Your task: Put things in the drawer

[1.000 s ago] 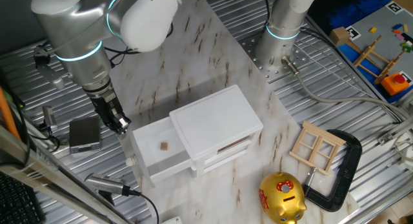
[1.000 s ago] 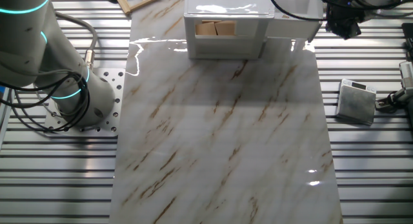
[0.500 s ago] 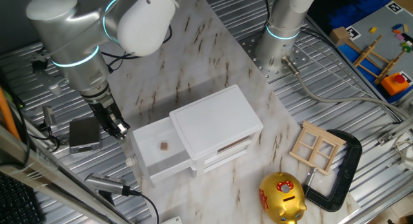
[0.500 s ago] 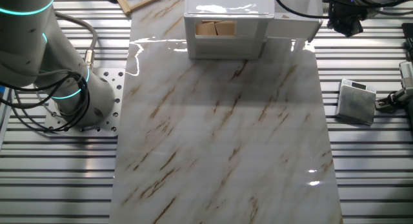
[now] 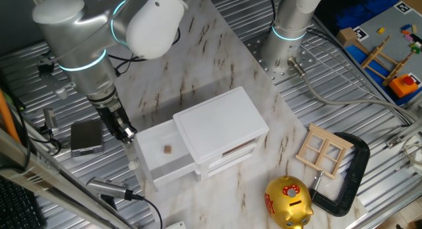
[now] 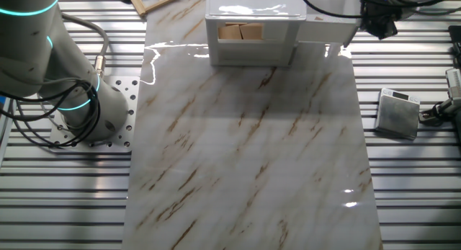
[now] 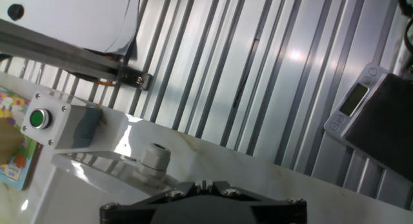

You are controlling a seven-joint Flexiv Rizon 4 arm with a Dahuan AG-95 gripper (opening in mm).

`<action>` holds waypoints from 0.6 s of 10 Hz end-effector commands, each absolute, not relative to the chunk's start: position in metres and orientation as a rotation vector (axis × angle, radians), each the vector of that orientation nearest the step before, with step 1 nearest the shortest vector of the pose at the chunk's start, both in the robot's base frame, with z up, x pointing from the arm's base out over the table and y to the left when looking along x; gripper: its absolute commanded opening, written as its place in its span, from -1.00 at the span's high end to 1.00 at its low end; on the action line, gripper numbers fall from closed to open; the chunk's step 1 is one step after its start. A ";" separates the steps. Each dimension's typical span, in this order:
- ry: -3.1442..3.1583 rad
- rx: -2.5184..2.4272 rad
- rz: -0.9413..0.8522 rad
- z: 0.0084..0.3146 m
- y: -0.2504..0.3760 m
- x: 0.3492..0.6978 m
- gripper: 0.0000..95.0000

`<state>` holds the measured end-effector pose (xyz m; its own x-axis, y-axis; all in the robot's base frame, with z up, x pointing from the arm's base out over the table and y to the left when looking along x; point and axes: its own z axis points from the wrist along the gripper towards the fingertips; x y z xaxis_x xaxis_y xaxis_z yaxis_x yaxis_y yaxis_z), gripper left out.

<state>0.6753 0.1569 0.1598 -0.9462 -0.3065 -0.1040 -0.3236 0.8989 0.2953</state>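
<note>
The white cabinet point(image 5: 221, 127) stands on the marble board with its top drawer point(image 5: 150, 164) pulled out toward the front left. A tiny brown block point(image 5: 167, 149) lies on the drawer's floor. My gripper point(image 5: 126, 132) hangs just outside the drawer's far left corner, fingers together and holding nothing. In the hand view the fingertips point(image 7: 204, 184) meet at the bottom edge, and the drawer's small round knob point(image 7: 153, 161) shows just ahead of them. In the other fixed view the gripper point(image 6: 378, 23) is at the top right, beside the drawer point(image 6: 328, 28).
A grey scale point(image 5: 86, 136) lies on the ribbed table left of the gripper. A wooden window frame point(image 5: 322, 151), a black clamp point(image 5: 349, 173) and a gold piggy bank point(image 5: 288, 202) sit right of the cabinet. The arm's base point(image 5: 288, 31) stands behind it.
The gripper has shifted slightly right and down, closer to the open drawer's corner. The block and drawer have not moved.
</note>
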 end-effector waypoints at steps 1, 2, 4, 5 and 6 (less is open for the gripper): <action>3.009 -0.493 0.485 0.157 0.156 0.670 1.00; 3.010 -0.486 0.484 0.156 0.155 0.665 1.00; 3.021 -0.462 0.482 0.159 0.157 0.660 1.00; 3.023 -0.459 0.483 0.159 0.157 0.658 1.00; 3.022 -0.459 0.485 0.159 0.156 0.657 1.00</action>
<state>0.6561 0.1548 0.1583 -0.9544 -0.2836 -0.0933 -0.2986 0.9054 0.3018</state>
